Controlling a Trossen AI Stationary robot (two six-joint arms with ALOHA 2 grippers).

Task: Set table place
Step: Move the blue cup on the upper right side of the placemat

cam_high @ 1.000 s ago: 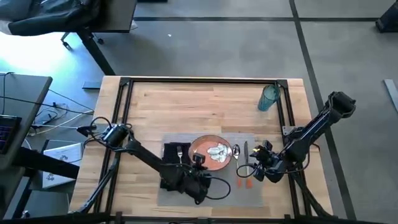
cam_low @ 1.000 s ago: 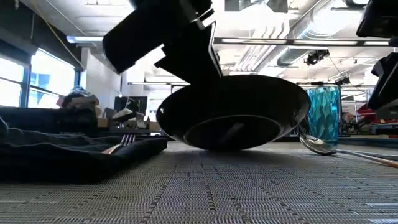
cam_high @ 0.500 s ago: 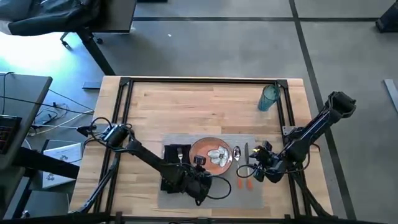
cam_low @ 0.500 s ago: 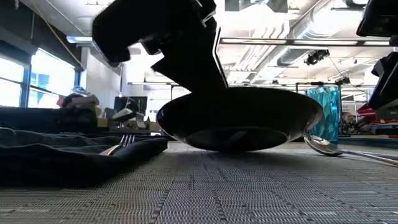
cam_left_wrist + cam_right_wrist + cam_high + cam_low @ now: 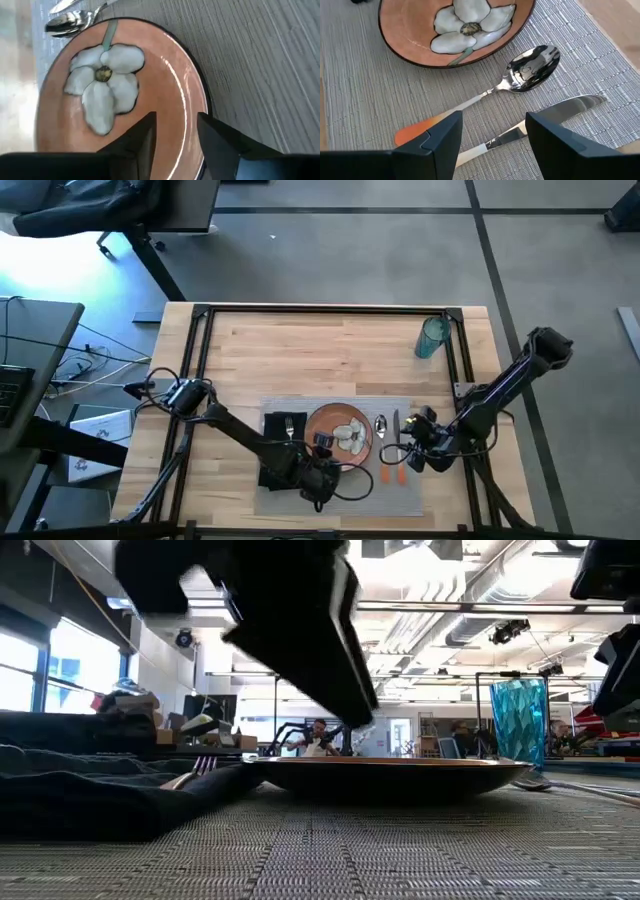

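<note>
Left gripper (image 5: 175,132) spread over plate (image 5: 165,95); right gripper (image 5: 492,132) spread — spoon (image 5: 520,75) visible.

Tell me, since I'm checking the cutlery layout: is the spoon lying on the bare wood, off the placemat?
No: in the right wrist view the spoon lies on the grey woven placemat, between the plate and the knife.

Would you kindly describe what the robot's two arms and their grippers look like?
Both arms are dark, jointed and slim, with black cables looping near the wrists. The left gripper has two black, wedge-shaped fingers with flat faces. The right gripper has the same black, angular fingers. No markings show on either.
</note>
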